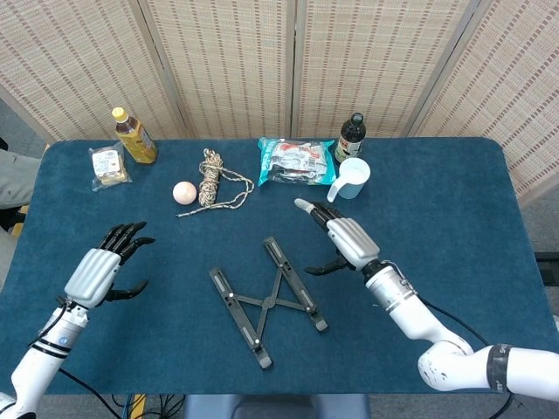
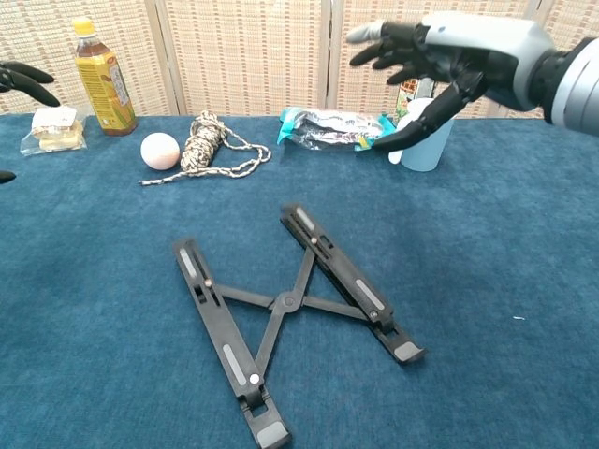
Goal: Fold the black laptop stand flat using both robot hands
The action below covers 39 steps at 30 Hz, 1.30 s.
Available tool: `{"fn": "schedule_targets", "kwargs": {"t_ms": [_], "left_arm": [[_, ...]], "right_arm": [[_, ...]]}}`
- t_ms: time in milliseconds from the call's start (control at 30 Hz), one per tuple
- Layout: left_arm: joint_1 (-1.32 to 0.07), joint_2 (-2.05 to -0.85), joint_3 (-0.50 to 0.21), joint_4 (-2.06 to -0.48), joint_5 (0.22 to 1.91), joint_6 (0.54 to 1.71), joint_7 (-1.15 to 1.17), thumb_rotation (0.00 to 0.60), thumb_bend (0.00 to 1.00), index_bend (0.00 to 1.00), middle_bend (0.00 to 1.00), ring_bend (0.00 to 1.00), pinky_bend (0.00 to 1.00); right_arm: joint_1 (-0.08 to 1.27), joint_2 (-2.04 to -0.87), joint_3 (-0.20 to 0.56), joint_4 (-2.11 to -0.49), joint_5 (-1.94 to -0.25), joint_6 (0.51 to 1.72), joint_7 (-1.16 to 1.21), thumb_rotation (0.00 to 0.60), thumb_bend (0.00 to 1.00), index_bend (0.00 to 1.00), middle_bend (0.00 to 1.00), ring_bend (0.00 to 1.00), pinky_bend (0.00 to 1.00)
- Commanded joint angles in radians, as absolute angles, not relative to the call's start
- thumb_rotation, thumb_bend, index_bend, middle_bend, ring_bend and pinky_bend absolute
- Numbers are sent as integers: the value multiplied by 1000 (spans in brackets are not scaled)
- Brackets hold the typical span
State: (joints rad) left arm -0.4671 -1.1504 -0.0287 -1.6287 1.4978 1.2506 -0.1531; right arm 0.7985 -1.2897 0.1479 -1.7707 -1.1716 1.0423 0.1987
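Black laptop stand lying flat on the blue table, near-centre, uprights down, two rails joined by a crossed brace. Long axis running from far-left to near-right in the head view, foot ends nearest the robot. Looks folded down already; judging from this, only a final press or squeeze of the rails together might remain.

Right hand hovering just right of and beyond the stand's far end, raised clear in the chest view, fingers spread wide, holding nothing. Left hand well apart on the left, fingers splayed, also holding nothing, only fingertips showing at the chest view's edge. Right hand clearly the nearer; stand lies near and left of its fingers.

Count along the far side: one yellow-capped bottle, one small snack packet, one pale ball, one rope bundle, one foil snack bag, one dark bottle, one light blue cup. One stand, two hands.
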Motion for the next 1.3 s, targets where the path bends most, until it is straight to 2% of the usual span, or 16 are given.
{"fn": "schedule_targets", "kwargs": {"t_ms": [33,233,400,567,833,933,1133,1300], "left_arm": [[-495,-1156,-26,-1602,1506,1199,-118,600,251,158,5,0,1],[-574,-1200,-21,-1530,1559,1088,-87,600,251,119,0,0,0],[-631,-1255,-23,-1464,1589,1026,-73,600,250,95,0,0,0],[-650,-1297,-35,-1414,1596,1031,-69,600,250,91,0,0,0],[-655,-1321,-25,-1376,1591,1025,-110,600,250,91,0,0,0],[-655,-1337,-22,-1356,1586,1023,-122,600,250,90,0,0,0],[-657,-1368,-11,-1314,1585,1017,-151,600,250,90,0,0,0],[-661,-1395,2,-1283,1589,1005,-179,600,250,69,0,0,0]], "right_arm": [[748,-1268,134,-1779,-1295,1120,131,600,0,0,109,25,92],[713,-1221,84,-1756,-1465,1184,6,600,0,0,109,25,92],[712,-1203,27,-1723,-1572,1151,-78,600,0,0,109,10,92],[706,-1227,-32,-1662,-1662,1119,-156,600,0,0,88,0,92],[689,-1319,-63,-1550,-1738,1114,-238,600,0,0,25,0,66],[686,-1368,-70,-1494,-1762,1111,-268,600,0,0,2,0,26],[676,-1478,-76,-1380,-1793,1117,-317,600,0,0,0,0,0],[670,-1565,-80,-1262,-1848,1167,-337,600,0,0,0,0,0]]}}
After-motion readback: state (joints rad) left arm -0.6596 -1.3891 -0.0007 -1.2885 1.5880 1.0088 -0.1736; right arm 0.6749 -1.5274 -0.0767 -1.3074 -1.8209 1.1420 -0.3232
